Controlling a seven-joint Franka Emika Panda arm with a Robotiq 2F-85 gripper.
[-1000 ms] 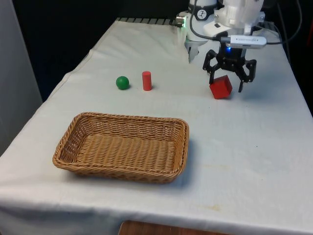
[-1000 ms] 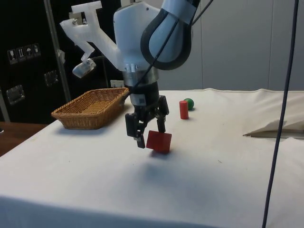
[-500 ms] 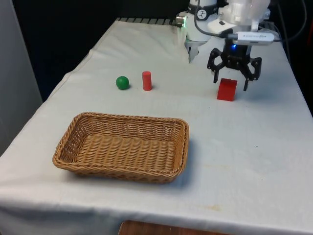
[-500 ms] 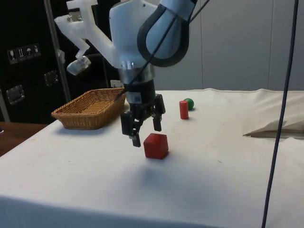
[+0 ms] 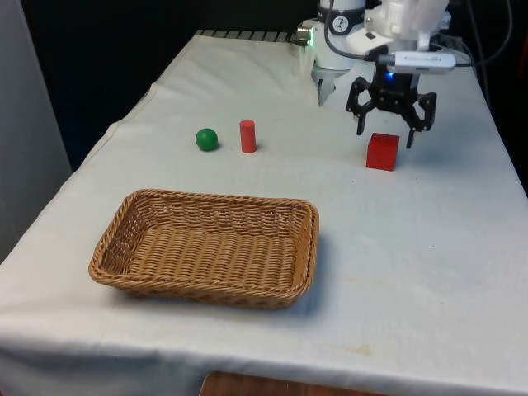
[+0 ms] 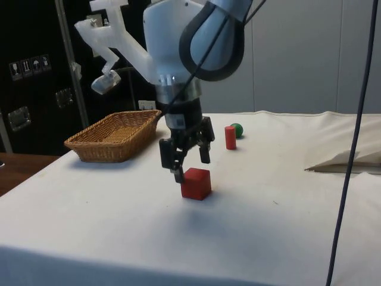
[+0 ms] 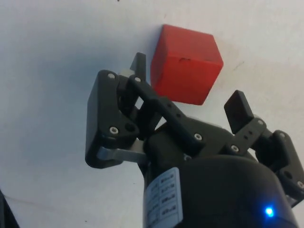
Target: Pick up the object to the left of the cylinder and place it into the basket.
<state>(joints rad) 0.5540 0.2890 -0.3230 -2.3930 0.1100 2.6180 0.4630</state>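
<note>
- The black two-finger gripper (image 5: 389, 130) hung wide open, holding nothing, just above the red wooden cube (image 5: 383, 152) on the white tablecloth (image 5: 412, 247).

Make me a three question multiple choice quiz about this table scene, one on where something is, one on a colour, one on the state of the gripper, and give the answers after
1. Where is the red cube?
A. in the basket
B. on the cloth under the gripper
C. touching the cylinder

2. What colour is the ball beside the red cylinder?
A. green
B. blue
C. yellow

3. What is the gripper doing?
A. open, holding nothing
B. shut on the cube
C. shut on the ball

Answers:
1 B, the cube sits on the white cloth below the fingers, far from the basket.
2 A, the ball is green in the front and side views.
3 A, the fingers are spread just above the cube and grip nothing.
</note>
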